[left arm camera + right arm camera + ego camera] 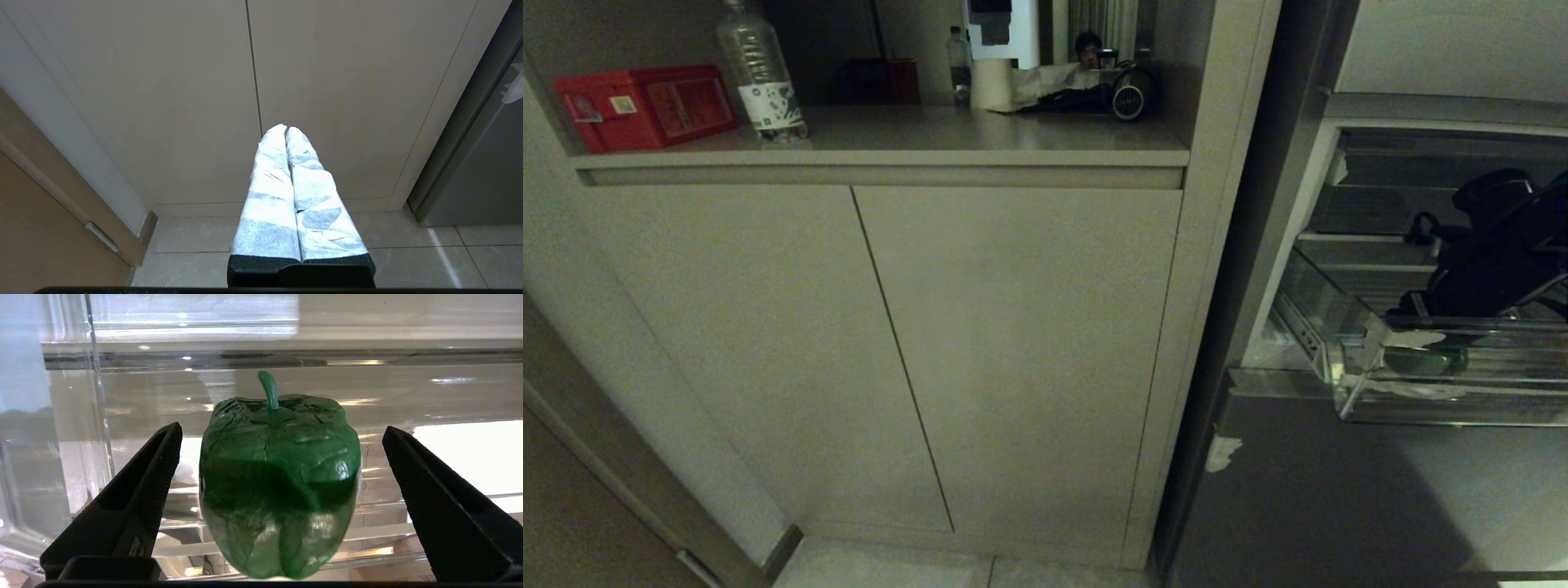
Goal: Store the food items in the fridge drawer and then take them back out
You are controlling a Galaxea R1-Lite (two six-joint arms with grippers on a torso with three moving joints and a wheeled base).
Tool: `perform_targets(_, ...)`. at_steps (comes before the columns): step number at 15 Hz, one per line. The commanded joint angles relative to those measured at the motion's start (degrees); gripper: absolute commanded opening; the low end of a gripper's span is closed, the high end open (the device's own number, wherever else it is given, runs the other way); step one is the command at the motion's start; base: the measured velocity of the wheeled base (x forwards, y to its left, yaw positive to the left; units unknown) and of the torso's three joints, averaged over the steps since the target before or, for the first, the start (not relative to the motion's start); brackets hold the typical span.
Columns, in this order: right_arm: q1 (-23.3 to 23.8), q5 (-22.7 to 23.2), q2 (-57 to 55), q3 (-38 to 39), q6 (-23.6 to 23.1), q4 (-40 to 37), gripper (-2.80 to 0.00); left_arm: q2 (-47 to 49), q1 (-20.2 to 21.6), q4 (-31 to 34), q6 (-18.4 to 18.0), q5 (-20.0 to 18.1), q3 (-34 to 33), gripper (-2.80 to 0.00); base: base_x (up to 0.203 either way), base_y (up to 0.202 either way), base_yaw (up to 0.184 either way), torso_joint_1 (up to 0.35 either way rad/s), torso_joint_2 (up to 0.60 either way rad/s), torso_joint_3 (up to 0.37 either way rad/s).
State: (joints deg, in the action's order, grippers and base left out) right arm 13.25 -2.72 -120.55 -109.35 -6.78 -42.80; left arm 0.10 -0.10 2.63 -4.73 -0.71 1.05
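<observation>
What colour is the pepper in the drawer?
Green, stem too. The pepper shows best in the right wrist view.

Dim head view, glare on fridge drawer (286,355)

Premises present as a home kitchen. Beige cabinet doors (1013,359) stand beside an open fridge (1339,490). A water bottle (760,77) sits on the counter (890,143).

Red box (645,106), water bottle (760,73) on shelf (890,139), cabinet doors (1013,351)
</observation>
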Motion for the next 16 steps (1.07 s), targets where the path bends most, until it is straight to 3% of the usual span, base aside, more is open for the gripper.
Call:
perform_targets(1, 0.0, 0.0, -0.5, 0.0, 0.0, -0.3, -2.80, 0.1, 0.0, 0.0, 0.0, 0.0, 0.0, -2.80, 0.000, 0.000, 0.000, 0.000, 0.00, 0.000)
perform_targets(7, 0.0, -0.1, -0.5, -0.5, 0.4, 0.1, -2.80, 0.1, 0.0, 0.0, 0.0, 0.0, 0.0, -2.80, 0.000, 0.000, 0.000, 0.000, 0.00, 0.000)
perform_targets(11, 0.0, 0.0, 0.5, -0.5, 0.5, 7.7, -2.80, 0.1, 0.0, 0.0, 0.0, 0.0, 0.0, -2.80, 0.000, 0.000, 0.000, 0.000, 0.00, 0.000)
perform_targets(16, 0.2, 0.1, 3.2, -0.4, 0.7, 10.5, -2.80, 0.1, 0.0, 0.0, 0.0, 0.0, 0.0, -2.80, 0.000, 0.000, 0.000, 0.000, 0.00, 0.000)
